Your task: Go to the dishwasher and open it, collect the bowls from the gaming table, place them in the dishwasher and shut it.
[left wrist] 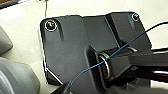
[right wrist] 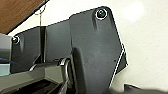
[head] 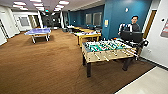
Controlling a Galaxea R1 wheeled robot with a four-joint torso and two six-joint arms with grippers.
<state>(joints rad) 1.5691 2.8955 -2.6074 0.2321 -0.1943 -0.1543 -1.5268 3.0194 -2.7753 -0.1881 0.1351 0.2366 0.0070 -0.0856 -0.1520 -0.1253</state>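
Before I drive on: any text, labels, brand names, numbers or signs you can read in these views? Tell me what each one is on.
None can be read.
Red-and-white sign on the white wall at far right: too blurred to read.
Small plaque on the teal wall: too small to tell whether it carries text.
Table-football table: no legible marking.

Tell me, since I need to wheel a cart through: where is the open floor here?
Brown carpet lies open between the table-tennis table and the foosball table. It is crowded to the right, where a person stands behind the foosball table near the yellow tables.
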